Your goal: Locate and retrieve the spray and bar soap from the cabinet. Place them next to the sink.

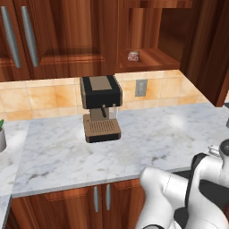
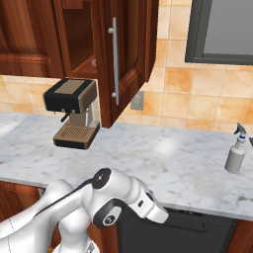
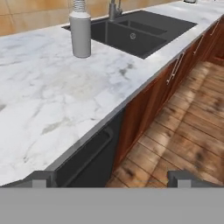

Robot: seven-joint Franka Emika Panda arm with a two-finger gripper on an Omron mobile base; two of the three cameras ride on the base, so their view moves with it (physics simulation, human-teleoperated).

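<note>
While the spray point(image 2: 236, 154) stands clear, cabinet point(image 1: 147, 27) shadow blurs the bar soap point(image 1: 133, 56).

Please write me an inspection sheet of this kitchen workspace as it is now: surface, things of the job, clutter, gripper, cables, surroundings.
Surface: marble counter, pale and veined, with a dark sink set into it.
Job's things: spray stands upright on the counter, beside the sink; bar soap lies on the shelf inside the open cabinet.
Clutter: coffee machine against the tiled wall; a plant pot at the left edge.
Grippers: gripper open, empty, low in front of the counter edge.
Cables: nothing seen.
Surroundings: wall socket, lower cabinets, wooden floor.
</note>
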